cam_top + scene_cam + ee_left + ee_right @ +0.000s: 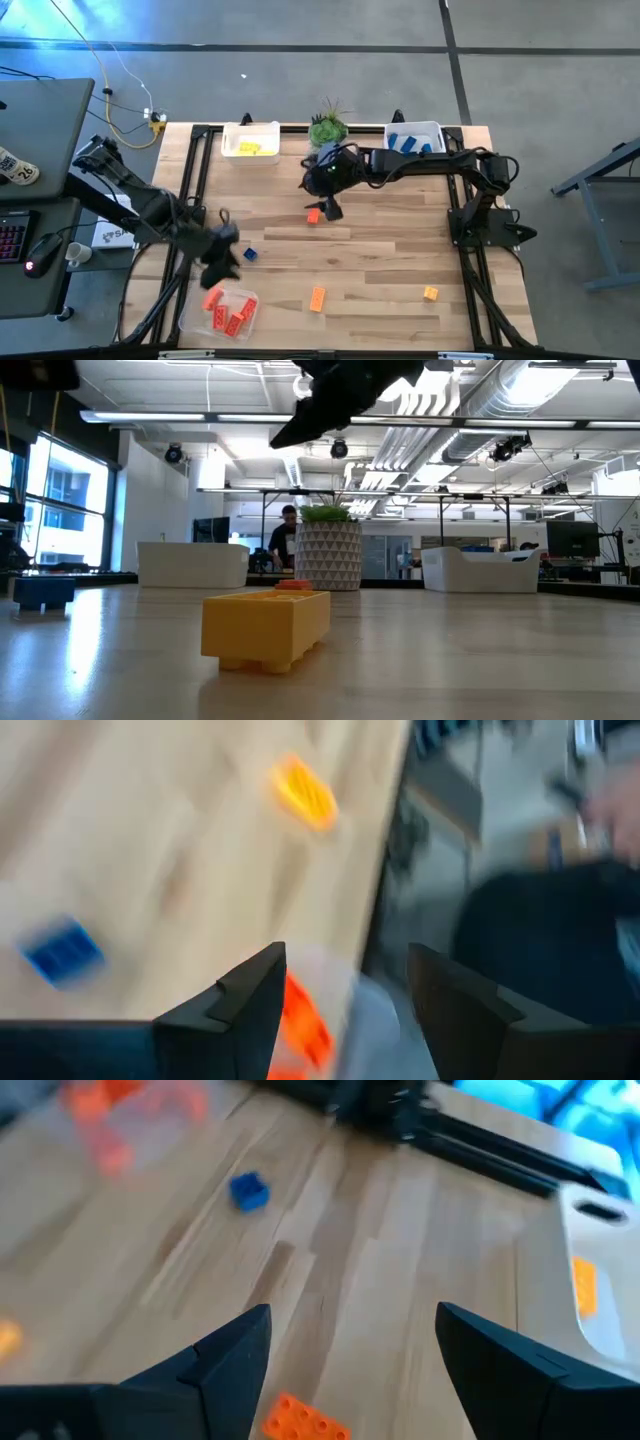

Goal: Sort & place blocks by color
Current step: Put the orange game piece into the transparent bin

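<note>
My left gripper [222, 260] [345, 960] is open and empty above the far rim of the near-left clear tray [190, 318], which holds several red-orange bricks [228, 310] [300, 1020]. A blue brick [249, 254] [62, 952] [249, 1191] lies flat on the table just right of it. My right gripper [328, 206] [355, 1320] is open, hovering over a loose red-orange brick [314, 215] [305, 1420] at the table's middle without touching it. Two yellow-orange bricks [317, 298] [430, 293] [268, 628] lie flat near the near edge.
At the far edge stand a white tray with yellow bricks [250, 143], a potted plant [327, 127] [328, 550] and a white tray with blue bricks [413, 138]. Black frame rails [195, 170] run along the table's sides. Bare wood lies between the loose bricks.
</note>
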Controlling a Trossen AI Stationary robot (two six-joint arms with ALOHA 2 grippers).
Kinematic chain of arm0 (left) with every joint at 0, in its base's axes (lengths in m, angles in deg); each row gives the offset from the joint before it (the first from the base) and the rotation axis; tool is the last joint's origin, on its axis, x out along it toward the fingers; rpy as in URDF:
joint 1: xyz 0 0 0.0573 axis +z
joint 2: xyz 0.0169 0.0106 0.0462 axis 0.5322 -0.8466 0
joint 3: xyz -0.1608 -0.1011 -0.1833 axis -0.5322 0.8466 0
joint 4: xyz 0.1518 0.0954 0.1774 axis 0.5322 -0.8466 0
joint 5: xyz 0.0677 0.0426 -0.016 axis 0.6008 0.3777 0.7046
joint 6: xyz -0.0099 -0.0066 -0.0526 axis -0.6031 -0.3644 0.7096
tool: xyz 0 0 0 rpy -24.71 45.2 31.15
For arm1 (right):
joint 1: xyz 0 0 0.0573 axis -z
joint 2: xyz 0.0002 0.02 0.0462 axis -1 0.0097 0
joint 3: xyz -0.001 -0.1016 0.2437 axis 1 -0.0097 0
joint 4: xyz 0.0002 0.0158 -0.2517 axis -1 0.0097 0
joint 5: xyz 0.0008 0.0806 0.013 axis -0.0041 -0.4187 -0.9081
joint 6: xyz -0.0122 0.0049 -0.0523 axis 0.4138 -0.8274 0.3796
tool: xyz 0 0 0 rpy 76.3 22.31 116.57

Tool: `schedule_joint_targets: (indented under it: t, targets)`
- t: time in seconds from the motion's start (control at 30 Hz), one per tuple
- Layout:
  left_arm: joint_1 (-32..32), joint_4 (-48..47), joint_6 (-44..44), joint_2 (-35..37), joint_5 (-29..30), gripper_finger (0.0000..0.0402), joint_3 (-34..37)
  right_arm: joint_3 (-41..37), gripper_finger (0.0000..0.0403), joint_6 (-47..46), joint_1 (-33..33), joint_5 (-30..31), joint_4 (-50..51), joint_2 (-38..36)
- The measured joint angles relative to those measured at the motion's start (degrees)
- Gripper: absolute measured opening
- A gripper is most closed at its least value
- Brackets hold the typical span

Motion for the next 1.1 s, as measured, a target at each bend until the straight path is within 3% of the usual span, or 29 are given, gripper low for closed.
schedule_joint_targets:
  t: [0.13,0.27,0.47,1.1]
  targets:
    - [4.86,-0.01,-1.80,2.15,8.16,0.0195,-0.02,0.00,0.0270,10.86,-0.16,-0.22,0.01,1.78]
    - [9.28,0.07,-0.01,3.02,12.27,0.0195,-0.02,0.00,0.0270,17.72,-0.15,-0.58,0.75,3.82]
    - [13.36,0.05,-1.19,3.14,12.42,0.0195,-0.02,-0.02,0.0270,26.58,-0.26,-0.83,3.39,5.94]
    - [15.95,0.12,-3.42,2.75,12.40,0.0195,-0.02,-0.09,0.0270,34.87,-0.26,-0.65,5.73,14.77]
